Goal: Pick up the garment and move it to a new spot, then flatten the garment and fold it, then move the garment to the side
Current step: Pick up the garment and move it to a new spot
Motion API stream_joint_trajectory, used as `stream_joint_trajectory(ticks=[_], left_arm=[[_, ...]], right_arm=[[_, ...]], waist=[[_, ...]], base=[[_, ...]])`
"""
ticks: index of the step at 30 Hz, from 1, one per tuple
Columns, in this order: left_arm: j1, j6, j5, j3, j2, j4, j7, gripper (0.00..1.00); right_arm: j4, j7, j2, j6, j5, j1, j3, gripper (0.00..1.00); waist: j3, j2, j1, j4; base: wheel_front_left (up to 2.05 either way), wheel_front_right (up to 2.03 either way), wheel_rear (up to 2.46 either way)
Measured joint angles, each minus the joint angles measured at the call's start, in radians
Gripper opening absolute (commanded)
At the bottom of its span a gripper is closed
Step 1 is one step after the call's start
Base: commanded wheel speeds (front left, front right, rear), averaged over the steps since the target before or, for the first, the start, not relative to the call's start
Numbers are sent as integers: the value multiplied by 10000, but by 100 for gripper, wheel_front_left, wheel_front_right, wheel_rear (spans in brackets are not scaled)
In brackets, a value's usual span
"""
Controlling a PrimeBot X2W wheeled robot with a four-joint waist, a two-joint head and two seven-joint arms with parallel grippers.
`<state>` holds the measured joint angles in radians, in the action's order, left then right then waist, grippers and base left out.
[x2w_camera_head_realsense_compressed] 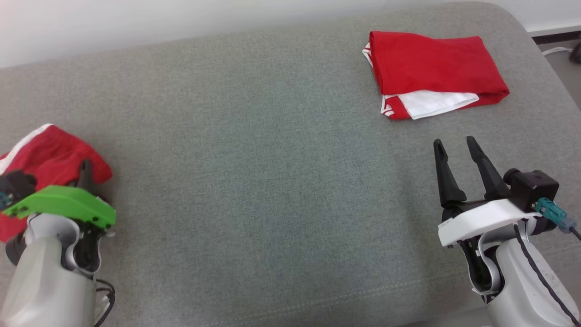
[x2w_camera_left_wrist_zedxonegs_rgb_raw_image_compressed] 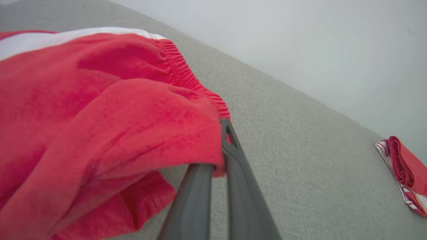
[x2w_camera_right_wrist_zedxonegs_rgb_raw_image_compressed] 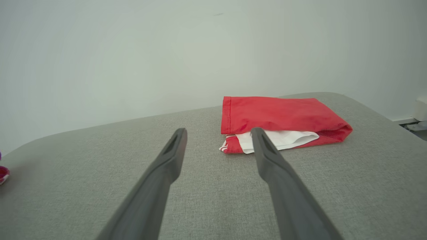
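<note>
Lower left, the left claw (x2w_camera_head_realsense_compressed: 85, 175) pinches the crumpled red cloth garment (x2w_camera_head_realsense_compressed: 50, 152) with a white stripe. Lower right, the right claw (x2w_camera_head_realsense_compressed: 455, 145) is spread wide over the grey cushion (x2w_camera_head_realsense_compressed: 254, 159)

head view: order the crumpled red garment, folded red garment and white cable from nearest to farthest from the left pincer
1. crumpled red garment, far left, clamped in the left pincer
2. folded red garment, back right
3. white cable, top right corner, beyond the folded one
</note>
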<state>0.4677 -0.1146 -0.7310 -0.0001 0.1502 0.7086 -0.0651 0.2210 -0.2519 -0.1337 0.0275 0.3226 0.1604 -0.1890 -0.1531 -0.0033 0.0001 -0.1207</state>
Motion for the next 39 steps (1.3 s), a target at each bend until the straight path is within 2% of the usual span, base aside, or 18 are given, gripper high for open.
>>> stream_joint_trajectory(ticks=[7, 12, 16, 19, 23, 27, 31, 35, 39], left_arm=[[957, -88, 717, -1177, 236, -811, 267, 0], [1815, -96, 780, -2366, 136, -1691, 913, 0], [2384, -96, 420, -3452, -403, -2535, 1620, 0], [2735, -96, -259, -4002, -851, -3193, 2086, 0], [3054, -96, -1893, -3917, -1290, -4000, 2452, 0], [3105, -96, -2562, -3914, -1275, -4297, 2594, 0], [2502, -96, -2704, -3425, -1057, -3630, 2667, 0], [1038, -96, -3147, -2955, -420, -2709, 2767, 1], [-13, -96, -3398, -2201, -226, -1799, 2299, 0]], right_arm=[[153, -2, 56, 165, -109, 1, -54, 100], [245, -2, 82, 249, -159, 2, -56, 100], [311, -2, 171, 276, -159, 5, -86, 100], [351, -2, 226, 349, -159, 8, -102, 100], [393, -2, 276, 355, -159, 10, -73, 100], [420, -2, 334, 428, -159, 9, -54, 100], [441, -2, 359, 428, -157, 6, 150, 100], [462, 0, 362, 426, -157, -6, 280, 100], [479, -2, 355, 428, -157, -18, 380, 100]], waist=[[292, 0, 0, 3], [476, 0, 0, -80], [590, 0, 0, -222], [641, 0, 0, -362], [682, 0, -1, -546], [670, 0, -1, -692], [599, 0, 0, -752], [540, 0, -1, -730], [470, 0, 0, -607]], base=[[0, 0, 0], [0, 0, 0], [0, 0, 0], [0, 0, 0], [0, 0, 0], [0, 0, 0], [0, 0, 0], [0, 0, 0], [0, 0, 0]])
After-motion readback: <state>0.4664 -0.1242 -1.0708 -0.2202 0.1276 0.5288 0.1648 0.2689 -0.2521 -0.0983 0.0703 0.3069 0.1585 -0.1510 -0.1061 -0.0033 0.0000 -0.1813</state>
